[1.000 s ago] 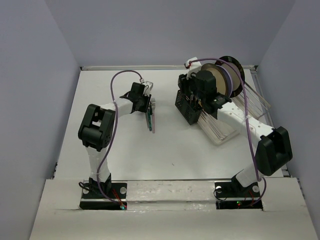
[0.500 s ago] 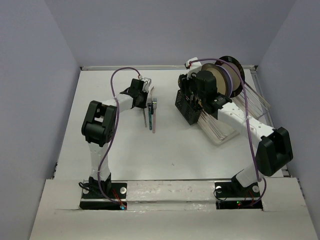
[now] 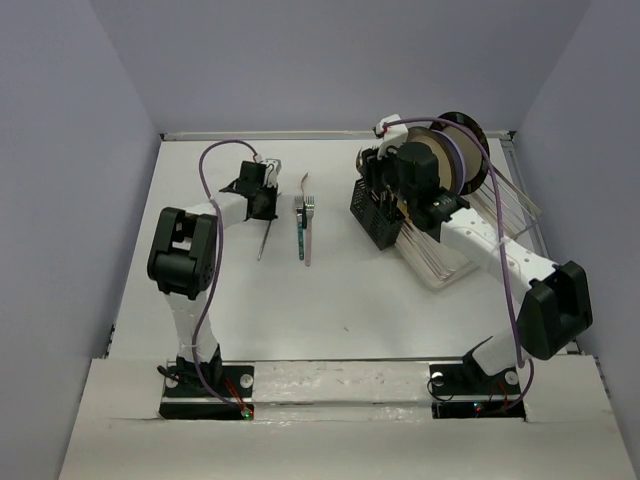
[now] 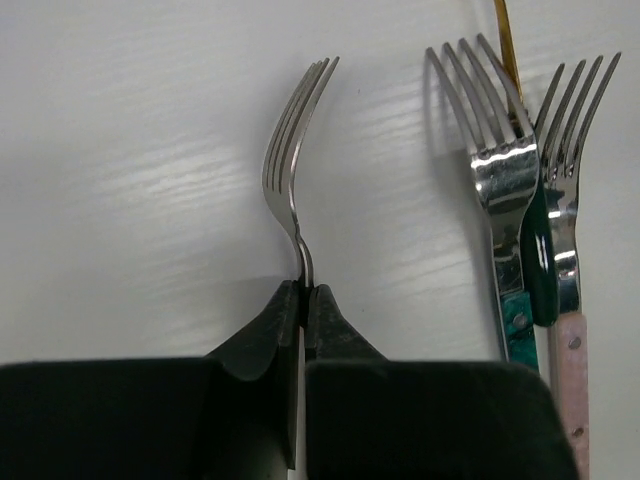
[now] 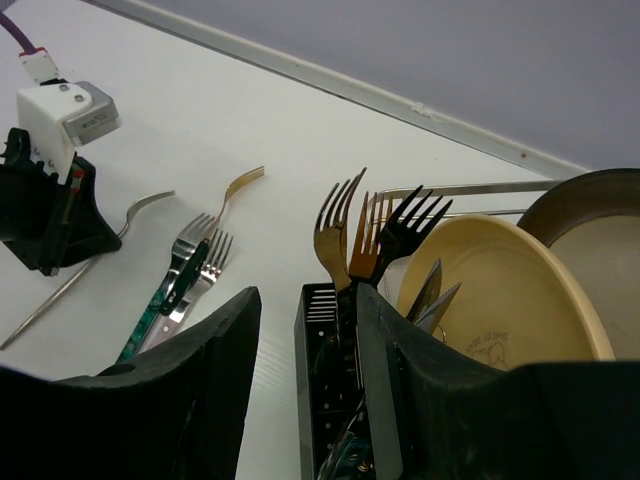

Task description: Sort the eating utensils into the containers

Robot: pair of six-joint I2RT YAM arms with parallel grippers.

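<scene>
The left gripper [image 4: 303, 300] is closed tight on the neck of a silver fork [image 4: 297, 180] near the table's far edge; its handle sticks out past the fingers. The right gripper [image 5: 305, 305] is partly open and holds nothing, with the caddy [image 5: 320, 370] between its fingers, toward the far right corner. The small print on the cream plate [image 5: 500, 300] is too blurred to read.

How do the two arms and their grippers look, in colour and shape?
Both the left arm and the right arm have white links and bulky black joints. A purple cable loops along each. The left gripper and right gripper have black, wedge-shaped fingers. A white connector block sits at the left wrist.
</scene>
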